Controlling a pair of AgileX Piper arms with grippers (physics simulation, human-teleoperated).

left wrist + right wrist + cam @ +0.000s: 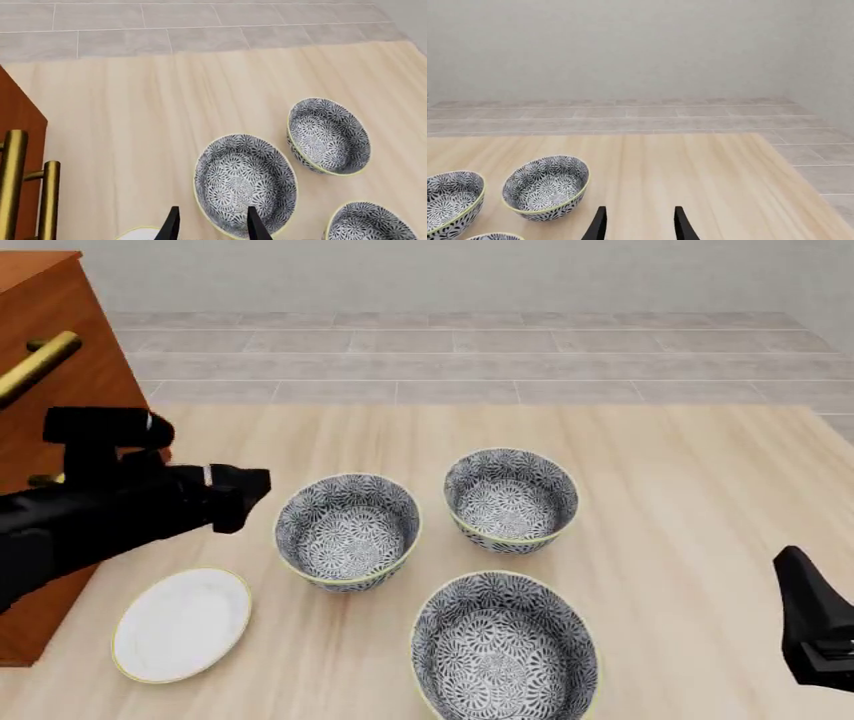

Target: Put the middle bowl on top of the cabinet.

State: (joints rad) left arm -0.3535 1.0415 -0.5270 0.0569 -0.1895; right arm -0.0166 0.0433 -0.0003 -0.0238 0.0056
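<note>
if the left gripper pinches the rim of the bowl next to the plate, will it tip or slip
The middle bowl looks rigid and glazed, so it may slip. It is deep and a one-sided rim pinch would probably let it tilt. Pushed, it likely slides rather than rolls. The left gripper is open.

Pale wooden table (pixel 667 500) carries three patterned bowls in a cluster: the middle bowl (pixel 347 530) at left, a second bowl (pixel 511 499) just beside it, a third bowl (pixel 503 652) nearest. White plate (pixel 182 624) lies flat beside the cabinet (pixel 54 360).
</note>
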